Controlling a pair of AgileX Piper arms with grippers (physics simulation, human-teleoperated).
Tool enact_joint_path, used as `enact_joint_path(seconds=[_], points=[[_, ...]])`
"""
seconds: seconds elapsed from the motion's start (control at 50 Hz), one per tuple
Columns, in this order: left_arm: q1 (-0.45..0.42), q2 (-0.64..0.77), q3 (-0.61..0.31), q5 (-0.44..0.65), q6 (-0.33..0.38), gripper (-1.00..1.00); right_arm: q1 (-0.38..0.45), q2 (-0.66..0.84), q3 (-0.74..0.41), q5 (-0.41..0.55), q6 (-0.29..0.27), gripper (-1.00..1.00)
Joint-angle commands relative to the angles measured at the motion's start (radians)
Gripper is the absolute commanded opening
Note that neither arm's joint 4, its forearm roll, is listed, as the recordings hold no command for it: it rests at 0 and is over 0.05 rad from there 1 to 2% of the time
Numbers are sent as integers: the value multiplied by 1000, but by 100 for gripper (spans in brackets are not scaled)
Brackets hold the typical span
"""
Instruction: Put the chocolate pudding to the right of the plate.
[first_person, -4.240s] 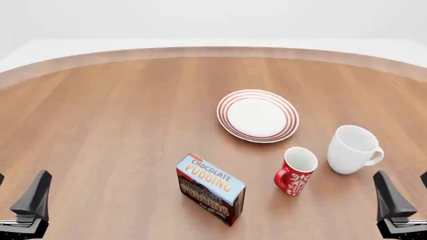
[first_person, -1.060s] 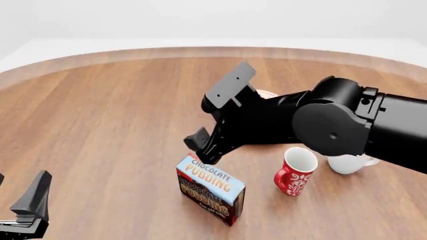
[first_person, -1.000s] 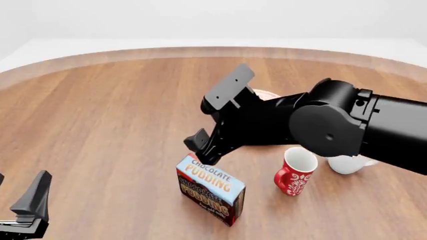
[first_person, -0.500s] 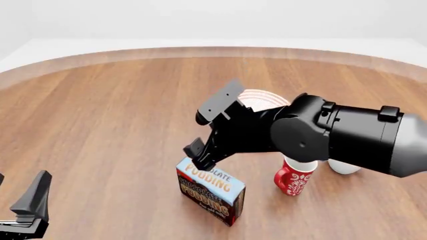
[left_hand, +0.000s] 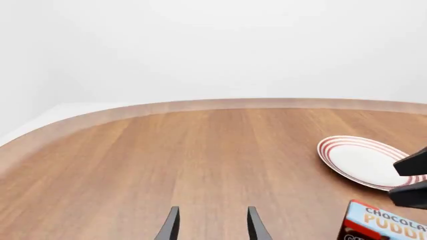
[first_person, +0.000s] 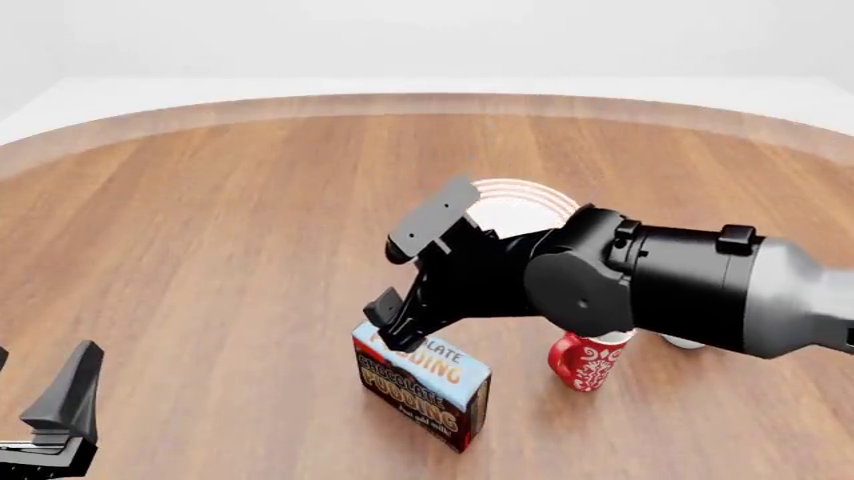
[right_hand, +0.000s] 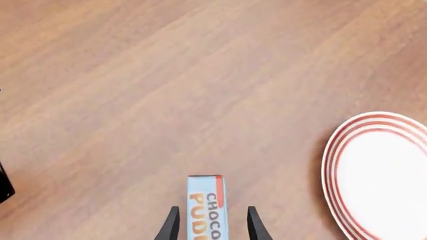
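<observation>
The chocolate pudding (first_person: 424, 388) is a carton with a light-blue top, standing on the table in front of the plate (first_person: 523, 203). The plate is white with red rings and is partly hidden by my right arm. My right gripper (first_person: 390, 300) is open and hangs over the carton's far left end. In the right wrist view its fingers (right_hand: 172, 225) stand on either side of the carton's (right_hand: 205, 207) narrow top, with the plate (right_hand: 380, 175) off to one side. My left gripper (first_person: 38, 395) is open and empty at the near left edge.
A red patterned mug (first_person: 577, 362) stands right of the carton, partly under my right arm. A sliver of a white mug (first_person: 686, 343) shows behind the arm. The left wrist view shows bare wood, the plate (left_hand: 363, 162) and the carton (left_hand: 383, 225).
My right arm has swung in from the right, over the mugs and plate, and has come down until its open fingers straddle the carton's far end. The left arm has not moved.
</observation>
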Motion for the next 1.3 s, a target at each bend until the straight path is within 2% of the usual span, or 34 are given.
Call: enact_joint_path(seconds=[0.02,1.28,1.3], points=[[0,0,0,0,0,100,6,62,23,-54,34,100],[0,0,0,0,0,100,22,166,93,-173,99,100],[0,0,0,0,0,100,5,154,103,-182,93,-100]])
